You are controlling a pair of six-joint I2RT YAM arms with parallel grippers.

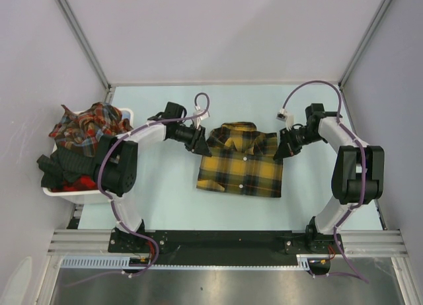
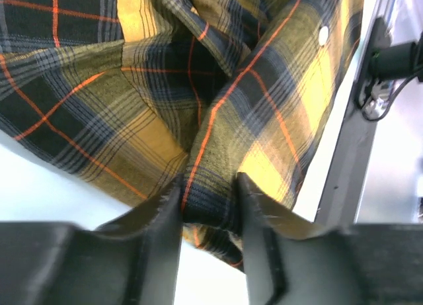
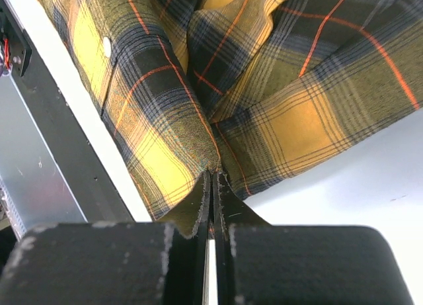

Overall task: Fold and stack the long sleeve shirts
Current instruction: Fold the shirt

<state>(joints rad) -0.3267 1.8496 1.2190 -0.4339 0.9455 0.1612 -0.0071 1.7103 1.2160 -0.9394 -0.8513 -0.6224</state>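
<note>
A mustard-yellow long sleeve shirt [image 1: 239, 165] lay face down in the middle of the table [image 1: 172, 206], collar towards the far wall, no sleeve spread beyond its body in the overhead view (they looked already tucked in, though where they lay could not be told). No finished stack showed anywhere, and the red plaid shirts [image 1: 89, 123] sat heaped in the white basket [image 1: 56, 191] at the left, so the job appeared to be in its early part, with the body fold under way and every other shirt left to do. The left gripper [image 1: 200, 143] was at the left corner of the shirt's hem, its fingers [image 2: 158, 219] narrowed onto a bunched fold that filled the gap between them. The right gripper [image 1: 284, 148], at the other corner of the hem, had its fingers [image 3: 192, 219] pressed together, pinching the cloth's edge at their tips
</note>
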